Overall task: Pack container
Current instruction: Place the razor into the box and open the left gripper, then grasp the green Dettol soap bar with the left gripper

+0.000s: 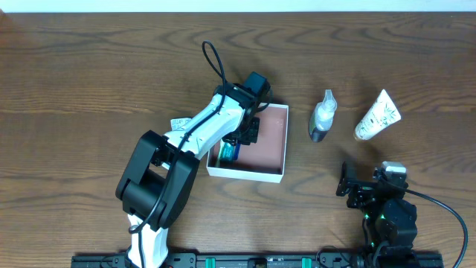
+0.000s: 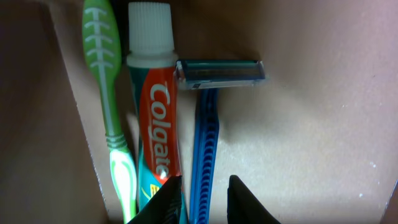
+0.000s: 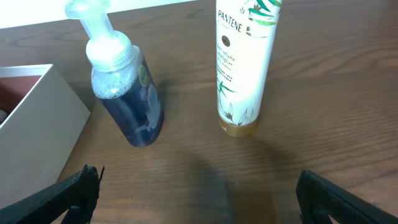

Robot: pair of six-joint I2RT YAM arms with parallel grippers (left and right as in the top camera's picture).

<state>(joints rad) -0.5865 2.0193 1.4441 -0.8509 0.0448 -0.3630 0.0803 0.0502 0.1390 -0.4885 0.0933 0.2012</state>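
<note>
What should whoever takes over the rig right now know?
Left gripper: open, down inside the box, fingers either side of the razor handle; the razor lies on the box floor.
Right gripper: open, empty, raised over the table.
Done: toothbrush, toothpaste and razor are side by side in the box.
Left: green-and-white packet left of the box; pump bottle and shampoo tube, both on the table right of the box, in front of the right gripper.
</note>
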